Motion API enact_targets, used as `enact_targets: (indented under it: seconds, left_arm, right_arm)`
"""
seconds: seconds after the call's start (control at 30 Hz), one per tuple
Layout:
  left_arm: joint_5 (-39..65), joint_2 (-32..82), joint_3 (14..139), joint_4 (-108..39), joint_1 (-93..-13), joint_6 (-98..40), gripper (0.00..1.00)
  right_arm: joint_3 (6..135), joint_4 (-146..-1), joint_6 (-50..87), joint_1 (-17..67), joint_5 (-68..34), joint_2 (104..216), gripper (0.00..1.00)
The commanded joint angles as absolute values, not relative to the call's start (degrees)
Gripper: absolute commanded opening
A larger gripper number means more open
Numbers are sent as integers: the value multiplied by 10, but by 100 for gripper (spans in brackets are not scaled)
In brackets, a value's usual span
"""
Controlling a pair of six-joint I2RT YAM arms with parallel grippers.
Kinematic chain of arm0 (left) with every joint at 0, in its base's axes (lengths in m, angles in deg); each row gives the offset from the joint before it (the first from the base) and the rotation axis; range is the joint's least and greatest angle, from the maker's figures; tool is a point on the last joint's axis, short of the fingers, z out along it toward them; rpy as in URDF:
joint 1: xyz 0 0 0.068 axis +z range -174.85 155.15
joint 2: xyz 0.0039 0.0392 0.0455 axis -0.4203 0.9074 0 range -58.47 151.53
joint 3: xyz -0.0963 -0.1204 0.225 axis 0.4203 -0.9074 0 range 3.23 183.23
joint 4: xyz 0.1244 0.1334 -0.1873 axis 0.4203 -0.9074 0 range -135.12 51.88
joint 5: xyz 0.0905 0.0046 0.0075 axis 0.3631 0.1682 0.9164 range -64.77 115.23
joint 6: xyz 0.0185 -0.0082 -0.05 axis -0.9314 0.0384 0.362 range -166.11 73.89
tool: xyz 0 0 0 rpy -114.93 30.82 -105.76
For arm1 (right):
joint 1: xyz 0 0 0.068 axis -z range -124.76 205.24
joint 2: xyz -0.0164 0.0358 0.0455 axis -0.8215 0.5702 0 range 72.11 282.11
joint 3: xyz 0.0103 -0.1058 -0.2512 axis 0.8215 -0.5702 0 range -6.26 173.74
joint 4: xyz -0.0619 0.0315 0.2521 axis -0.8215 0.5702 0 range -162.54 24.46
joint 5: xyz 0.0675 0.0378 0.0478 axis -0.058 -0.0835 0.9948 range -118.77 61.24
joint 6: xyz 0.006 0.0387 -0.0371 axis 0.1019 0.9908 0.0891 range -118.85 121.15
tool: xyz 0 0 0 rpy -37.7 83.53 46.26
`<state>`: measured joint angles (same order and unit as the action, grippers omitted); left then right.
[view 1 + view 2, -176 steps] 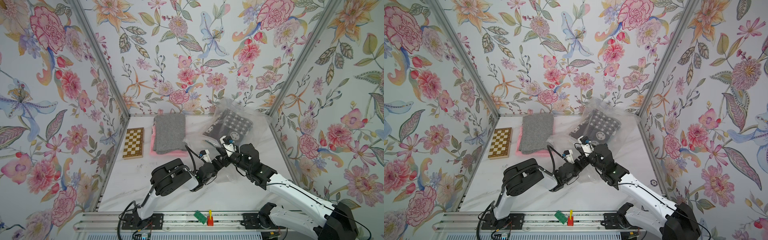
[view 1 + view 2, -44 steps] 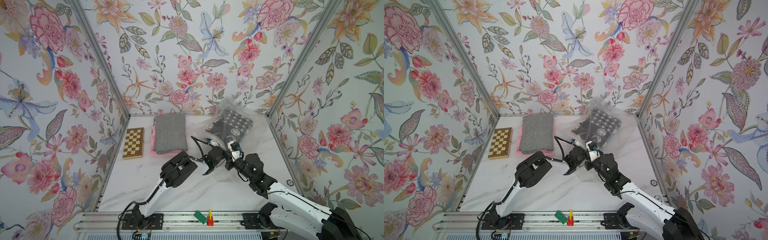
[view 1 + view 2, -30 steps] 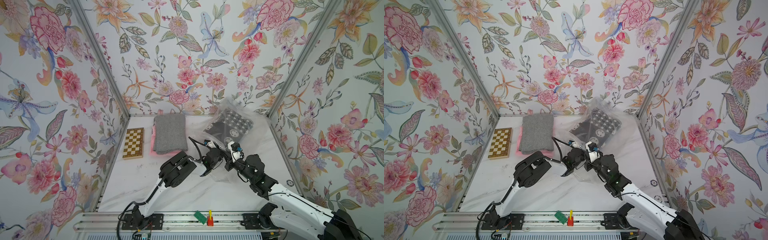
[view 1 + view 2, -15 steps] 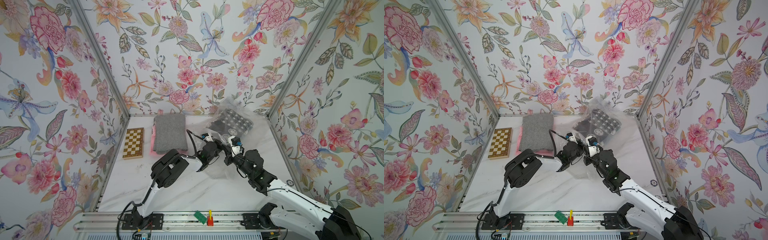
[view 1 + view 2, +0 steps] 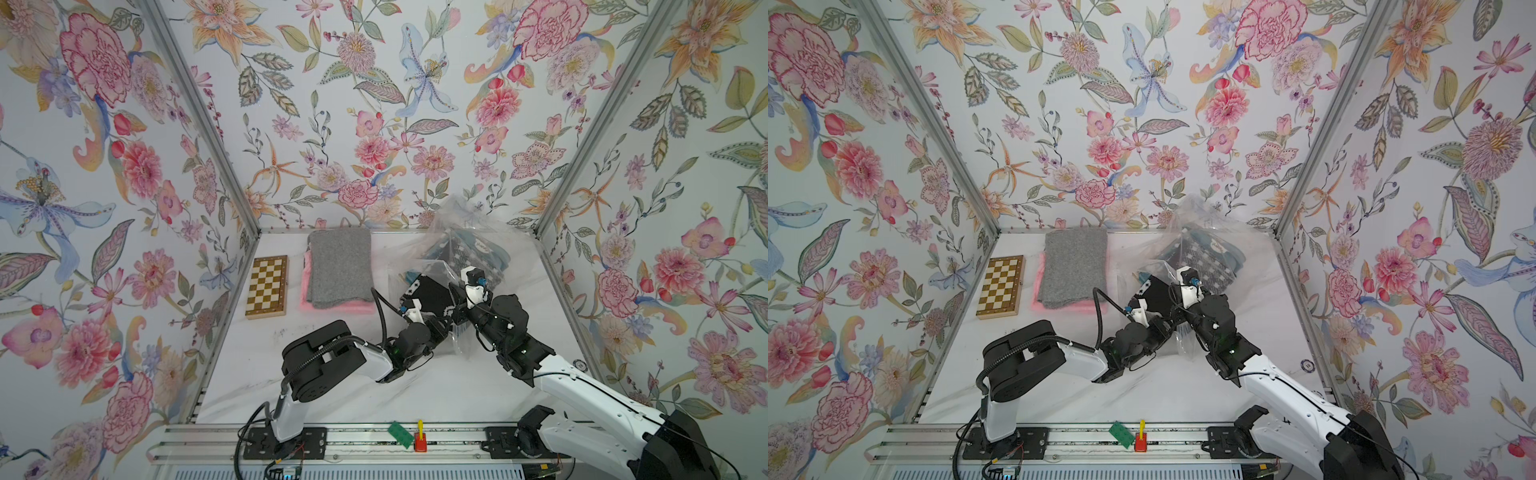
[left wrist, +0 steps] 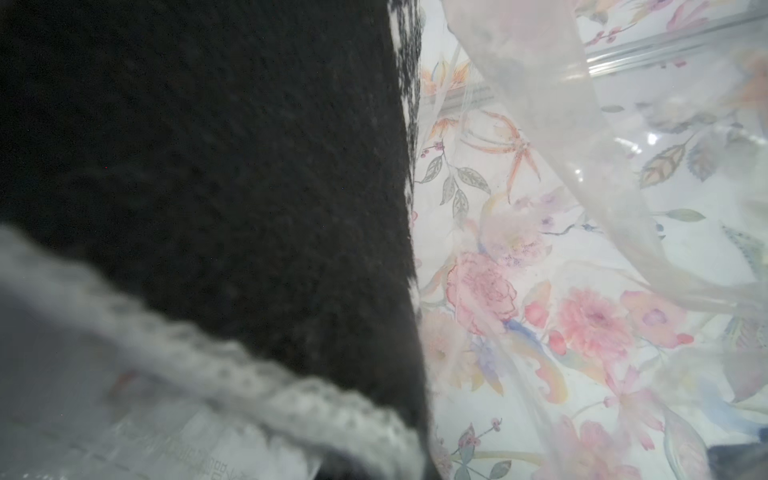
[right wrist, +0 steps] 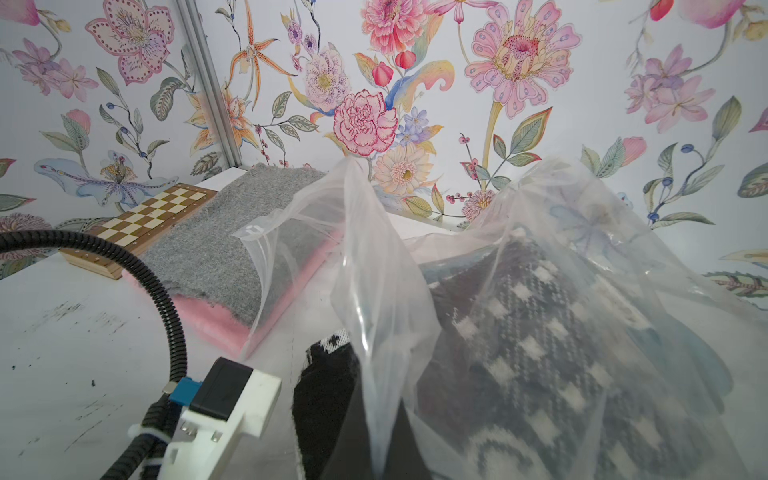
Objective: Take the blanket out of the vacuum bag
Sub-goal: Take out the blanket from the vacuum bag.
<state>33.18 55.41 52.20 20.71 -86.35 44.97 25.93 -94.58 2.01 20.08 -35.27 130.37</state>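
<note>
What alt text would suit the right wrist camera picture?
A clear crinkly plastic vacuum bag stands close to the lens, pinched by the right gripper, with a black-and-white knitted blanket partly inside it. Behind lie a folded grey blanket on a pink one and a wooden chessboard.

The surface [image 5: 436,395] carries one clear vacuum bag [image 5: 453,224] and one chessboard [image 5: 267,286]. At least three blankets show: one black-and-white patterned blanket [image 5: 430,293], one grey blanket [image 5: 340,266], one pink blanket [image 5: 332,308]. Two robot arms work: left arm [image 5: 320,365], right arm [image 5: 582,386].
</note>
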Motion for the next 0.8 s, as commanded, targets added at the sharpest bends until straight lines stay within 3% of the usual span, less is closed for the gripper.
enact_targets:
  seconds: [0.0,0.07,0.13,0.33,0.77]
  left_arm:
    - [364,572,499,298,-873,456,25]
    - [381,592,482,351,-877,478,46]
    - [394,608,475,374,-881,504,60]
    - [436,627,478,371,-885,544,81]
    - [492,661,500,300,-878,654,83]
  right_arm:
    - [253,-946,23,206,-352,1297,0]
    - [249,-947,25,207,-345,1293,0]
    - [246,-948,28,208,-342,1292,0]
    - [240,-950,30,210,-336,1288,0]
    - [227,-955,34,218,-329,1276,0]
